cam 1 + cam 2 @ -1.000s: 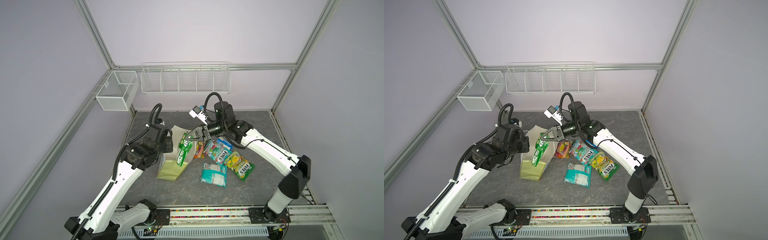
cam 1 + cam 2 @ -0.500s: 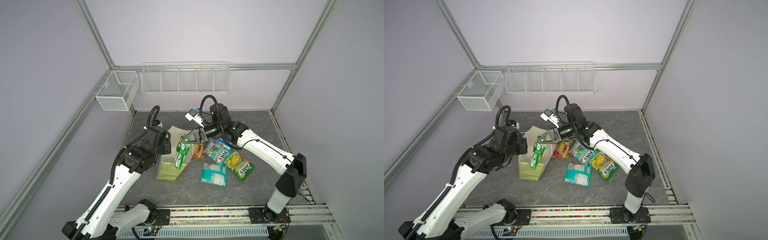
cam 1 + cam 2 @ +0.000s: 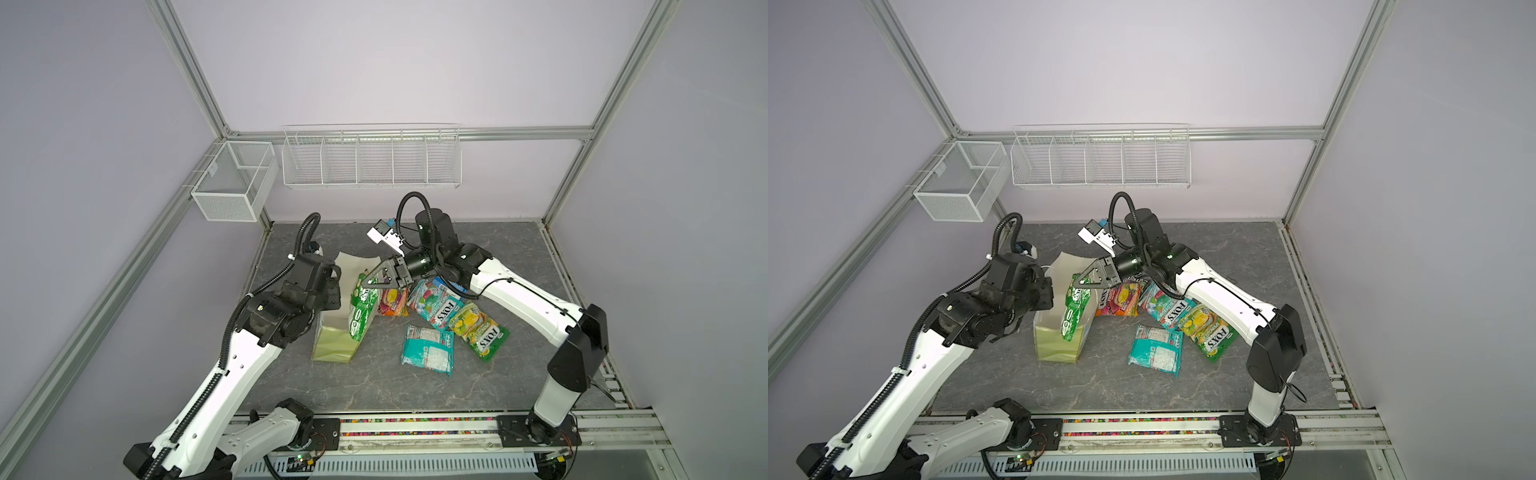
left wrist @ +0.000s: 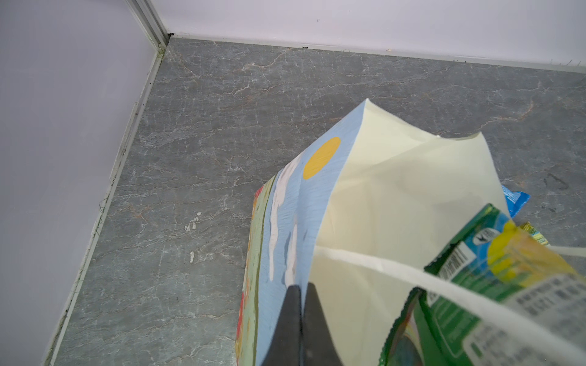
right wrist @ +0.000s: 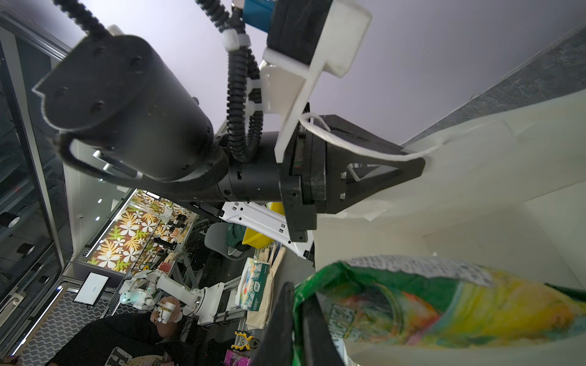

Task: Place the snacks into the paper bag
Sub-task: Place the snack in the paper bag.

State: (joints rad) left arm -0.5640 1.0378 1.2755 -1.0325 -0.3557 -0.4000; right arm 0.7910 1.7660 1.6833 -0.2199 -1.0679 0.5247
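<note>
The paper bag [image 3: 332,338] [image 3: 1057,340] stands open on the table, white inside with a pale green side. My left gripper [image 4: 302,288] is shut on the bag's printed wall at the rim. My right gripper [image 3: 368,283] [image 3: 1079,282] [image 5: 298,293] is shut on the top edge of a green snack packet [image 3: 360,309] [image 3: 1074,311] [image 5: 428,304]. That packet hangs at the bag's mouth; whether its lower end is inside I cannot tell. More snacks lie to the right of the bag: an orange-purple packet [image 3: 392,301], a teal FOX'S packet [image 3: 434,307], a yellow-green one [image 3: 482,334] and a teal one [image 3: 428,351].
Two white wire baskets hang on the frame, a small one [image 3: 232,183] at the left and a long divided one [image 3: 370,160] at the back. The bag's white cord handle [image 4: 396,269] crosses the mouth. Grey stone table [image 3: 415,382], rail along its front edge.
My right gripper has carried the green packet a little to the left, over the bag's mouth. The left gripper has kept its hold on the bag's rim and shifted slightly.
</note>
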